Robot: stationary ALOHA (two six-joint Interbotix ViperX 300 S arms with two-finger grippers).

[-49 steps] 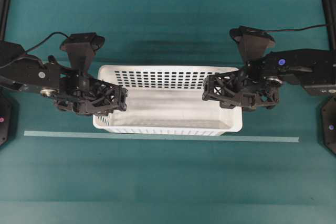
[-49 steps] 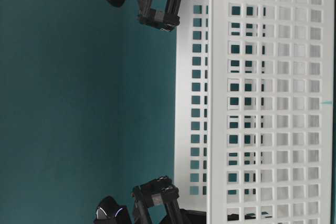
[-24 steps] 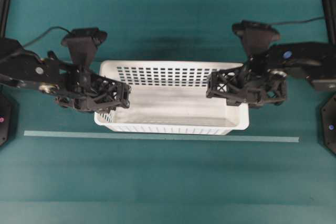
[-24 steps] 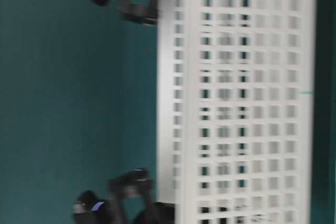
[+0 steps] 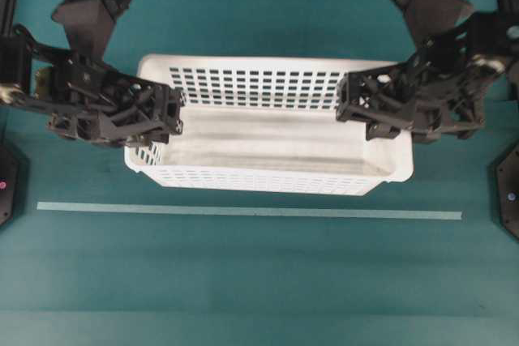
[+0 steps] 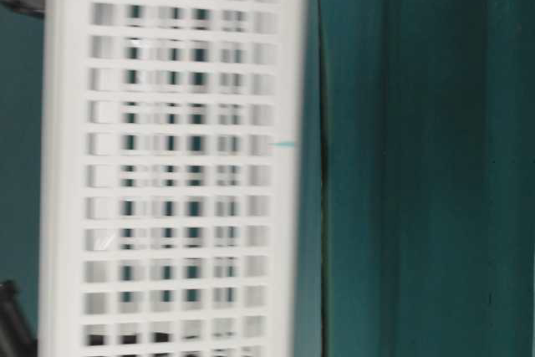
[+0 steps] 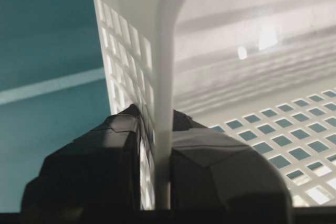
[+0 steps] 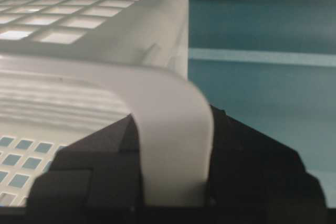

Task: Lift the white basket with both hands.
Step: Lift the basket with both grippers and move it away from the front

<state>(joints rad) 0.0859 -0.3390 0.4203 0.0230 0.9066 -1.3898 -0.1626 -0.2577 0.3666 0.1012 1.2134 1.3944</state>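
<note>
We are viewing the white basket (image 5: 268, 131) suspended above the teal table (image 5: 259, 273), clear of the pale tape line (image 5: 243, 211). We are seeing the left gripper (image 5: 166, 111) clenching its left end wall and the right gripper (image 5: 350, 107) clenching its right rim, one finger on each side.

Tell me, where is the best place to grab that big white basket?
Probably by the rounded rim of its two short end walls, coming down from above. The white basket is far wider than either end effector, and each thin wall slips between the jaws, as the left end effector shows.
</note>
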